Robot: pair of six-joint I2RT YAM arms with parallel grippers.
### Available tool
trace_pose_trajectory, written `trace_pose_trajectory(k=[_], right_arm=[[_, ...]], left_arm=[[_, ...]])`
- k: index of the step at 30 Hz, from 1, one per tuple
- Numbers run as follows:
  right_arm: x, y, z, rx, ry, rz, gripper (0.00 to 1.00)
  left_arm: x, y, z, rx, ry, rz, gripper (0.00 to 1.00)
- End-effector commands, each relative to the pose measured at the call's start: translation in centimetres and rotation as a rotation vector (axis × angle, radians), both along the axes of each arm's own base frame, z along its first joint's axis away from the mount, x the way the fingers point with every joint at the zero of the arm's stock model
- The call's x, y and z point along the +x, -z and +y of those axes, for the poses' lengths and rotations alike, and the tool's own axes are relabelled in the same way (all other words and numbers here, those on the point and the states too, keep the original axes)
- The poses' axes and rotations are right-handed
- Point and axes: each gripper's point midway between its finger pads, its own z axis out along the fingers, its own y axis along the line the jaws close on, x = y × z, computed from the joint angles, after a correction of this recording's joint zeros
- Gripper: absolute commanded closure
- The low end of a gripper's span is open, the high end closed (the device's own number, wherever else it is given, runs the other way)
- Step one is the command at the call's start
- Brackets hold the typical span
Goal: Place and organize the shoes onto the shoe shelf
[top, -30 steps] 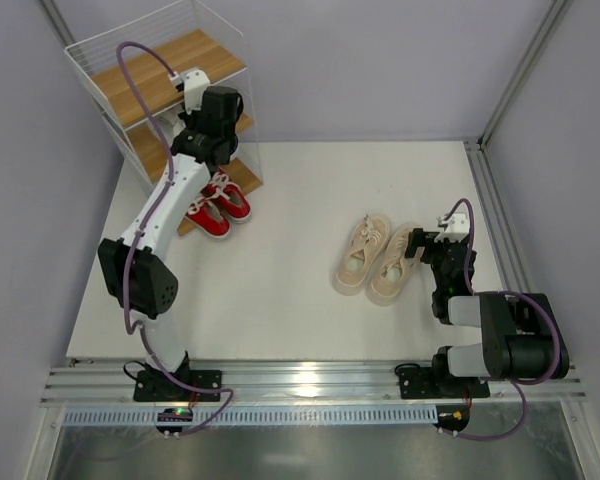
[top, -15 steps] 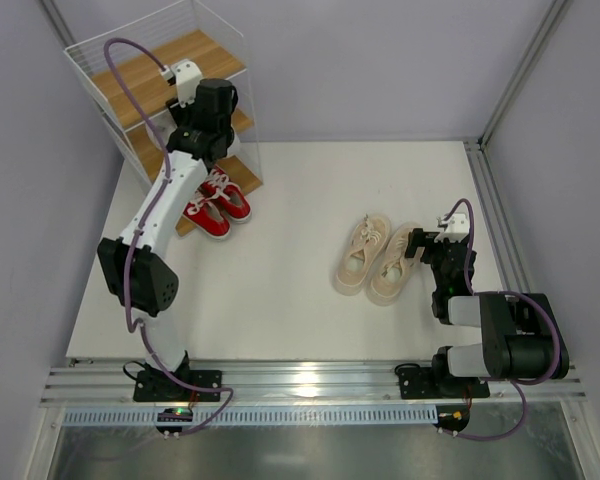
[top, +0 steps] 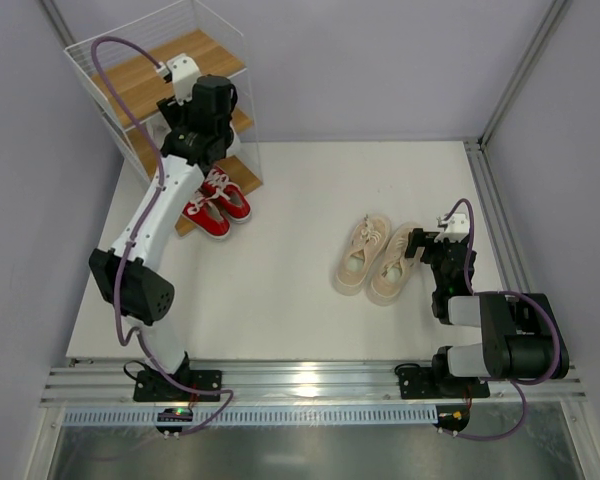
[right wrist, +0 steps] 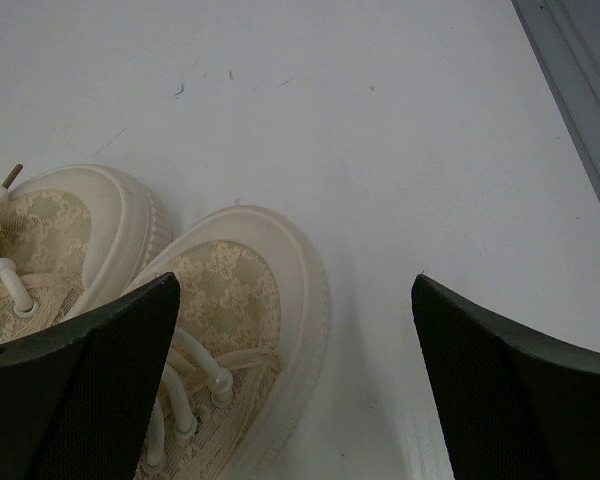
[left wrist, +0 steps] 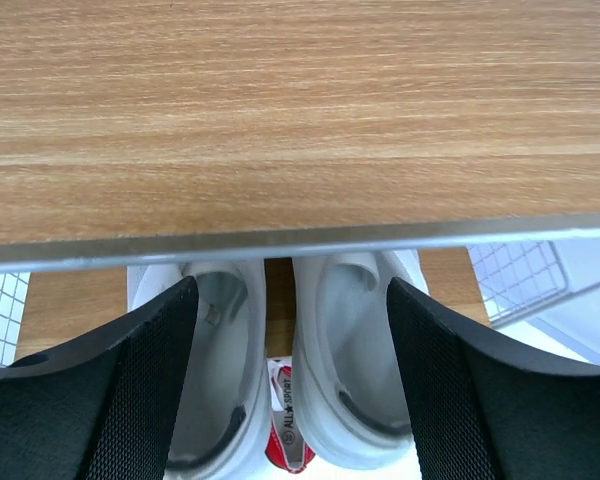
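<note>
1. My left fingers (left wrist: 130,400) are spread wide and grasp nothing. Neither one touches anything that I can see.
2. Just ahead of them runs the front edge of a wooden board of the shoe shelf (top: 140,78). That board fills the upper half of my left wrist view.
3. Under that board, in line with the gap between the left fingers, the white shoes (left wrist: 220,370) stand side by side on a lower board. Their openings face me, and one shoe sits just inside each finger.
4. Lower still, between the white pair, a sliver of a red shoe shows. From above, the red shoes (top: 217,205) sit together at the bottom of the shelf, below my left wrist.
5. My right fingers (right wrist: 520,390) are also spread wide and empty, held low over the white tabletop (right wrist: 380,150).
6. The beige shoes (right wrist: 245,300) lie just beside each other on the tabletop. The toe of one is inside the gap, close to the finger nearer my left arm. I cannot tell whether that finger touches it.
7. The other beige shoe lies beyond that same finger, outside the gap.
</note>
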Motion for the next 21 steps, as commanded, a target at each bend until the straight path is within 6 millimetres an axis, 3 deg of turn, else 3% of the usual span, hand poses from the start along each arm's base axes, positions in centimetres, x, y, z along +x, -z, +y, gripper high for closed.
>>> trace_pose_trajectory(k=[1,9,11,12,13,14,16,18,19,20,21], right_arm=[[1.1,-2.8,0.0,-0.009,-0.007,-0.102,0.03],[1.1,-2.7,0.0,-0.008,-0.007,-0.099,0.03],[1.1,-2.7,0.0,-0.008,-0.007,-0.099,0.03],[1.1,-2.7,0.0,-0.008,-0.007,-0.099,0.03],[1.1,-2.8,0.0,-0.009,-0.007,-0.1,0.03],[1.1,-2.7,0.0,-0.008,-0.007,-0.099,0.03],[1.1,-2.8,0.0,-0.009,-0.007,-0.1,0.03],[1.1,-2.7,0.0,-0.008,-0.007,-0.099,0.03],[1.1,-2.8,0.0,-0.009,-0.007,-0.1,0.03],[1.1,-2.8,0.1,-0.007,-0.009,-0.102,0.03],[1.1,-2.7,0.0,-0.008,-0.007,-0.099,0.03]], left_arm=[[-1.5,-4.0,-0.4,-0.023,0.0,-0.092,0.25],[-3.9,-2.9,-3.6,0.01,0.071,-0.027,0.25],[-5.3,-2.4,-6.1,0.012,0.133,-0.02,0.25],[-6.4,-3.5,-6.7,-0.003,0.162,-0.048,0.24],[-6.8,-2.1,-8.2,0.003,0.21,-0.04,0.24],[-7.7,-2.0,-11.6,-0.02,0.336,-0.053,0.25],[-9.6,-1.3,-15.3,-0.038,0.506,-0.098,0.26],[-12.5,0.0,-21.7,-0.08,0.812,-0.095,0.25],[-13.7,0.4,-23.7,-0.102,0.921,-0.099,0.25],[-14.7,3.1,-25.9,-0.111,1.018,-0.076,0.24],[-15.4,4.3,-27.3,-0.119,1.091,-0.059,0.24]])
